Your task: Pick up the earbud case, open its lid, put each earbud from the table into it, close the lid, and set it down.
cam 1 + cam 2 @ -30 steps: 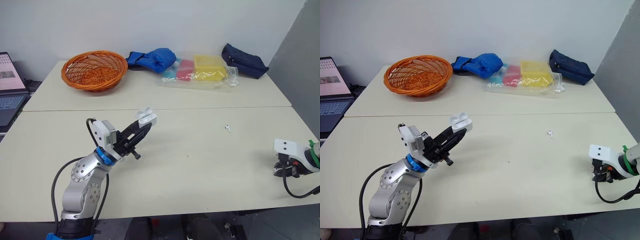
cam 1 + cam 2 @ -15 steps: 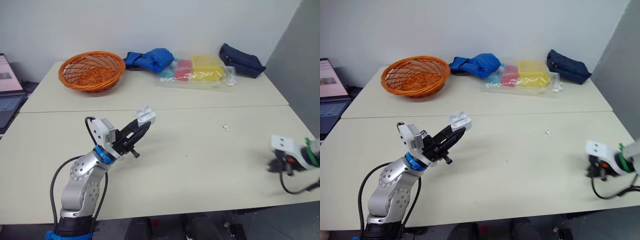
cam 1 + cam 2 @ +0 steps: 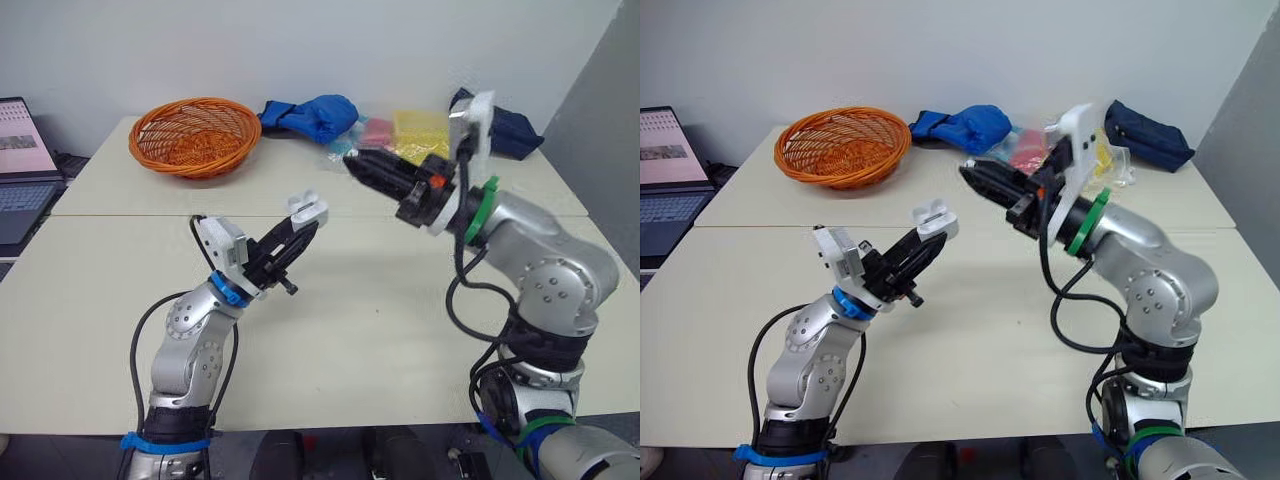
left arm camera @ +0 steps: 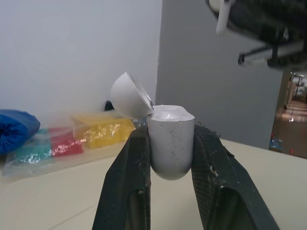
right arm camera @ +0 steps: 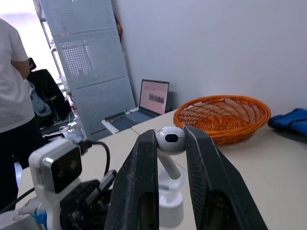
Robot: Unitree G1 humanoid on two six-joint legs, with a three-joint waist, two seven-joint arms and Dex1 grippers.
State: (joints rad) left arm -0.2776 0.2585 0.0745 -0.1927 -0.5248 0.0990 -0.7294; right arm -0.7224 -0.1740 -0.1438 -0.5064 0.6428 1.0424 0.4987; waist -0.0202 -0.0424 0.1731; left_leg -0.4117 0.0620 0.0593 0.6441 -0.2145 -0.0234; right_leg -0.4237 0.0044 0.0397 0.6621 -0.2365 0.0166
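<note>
My left gripper (image 3: 304,226) is clamped on the earbud case (image 4: 170,148), one black finger pressed flat against each side of it. The arm holds the case up off the table (image 3: 400,330), over the near half and toward my left. The case is a small white capsule with a rounded bottom. Its surface is smooth, and it sits upright between the fingers. Its lid (image 4: 128,96) is swung open on the hinge and tilted back, so the pale inner top face shows.

My right gripper (image 3: 354,164) is closed around one earbud (image 5: 170,139). The fingers pinch its rounded white head, where a dark oval marking faces the wrist camera. The stem points down toward the open case. Gripper and case are near each other but apart.

I count one case and one earbud.

Farther back on the table there is one orange wicker basket (image 3: 195,135) and one bundled blue cloth (image 3: 310,115). There is also one clear plastic bag (image 3: 400,135) of coloured blocks and one dark blue pouch (image 3: 510,125). One laptop (image 3: 25,150) sits open at the far left. In the right wrist view, one person (image 5: 14,96) in a white shirt stands beside a perforated panel (image 5: 81,67).
</note>
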